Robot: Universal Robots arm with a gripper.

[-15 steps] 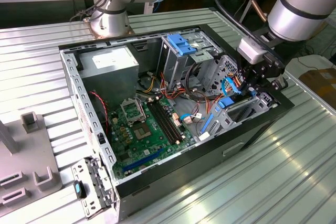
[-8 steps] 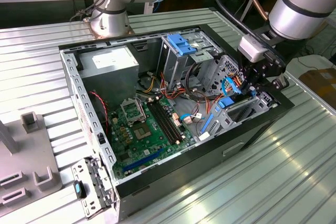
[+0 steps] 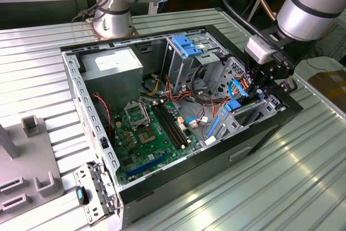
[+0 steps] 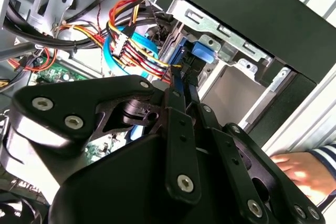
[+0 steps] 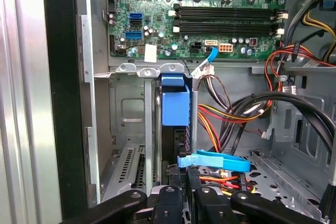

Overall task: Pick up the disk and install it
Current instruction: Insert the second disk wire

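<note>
Ribbed metal counter (image 3: 48, 58) carries an open computer case (image 3: 178, 177). At centre right of the exterior view, the pincer (image 3: 263, 91) pinches the disk (image 5: 175, 107) edgewise, partly inside its drive bay. Risk: tilting could jam a rail or snag the power wires (image 5: 220, 121).

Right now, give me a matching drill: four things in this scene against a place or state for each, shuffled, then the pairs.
1. disk
2. motherboard
3. power supply
4. hand

A. grey box in a corner of the case
B. outside the case
C. on edge, gripped by the claw
D. flat on the case floor

Pairs: 1-C, 2-D, 3-A, 4-B
</note>
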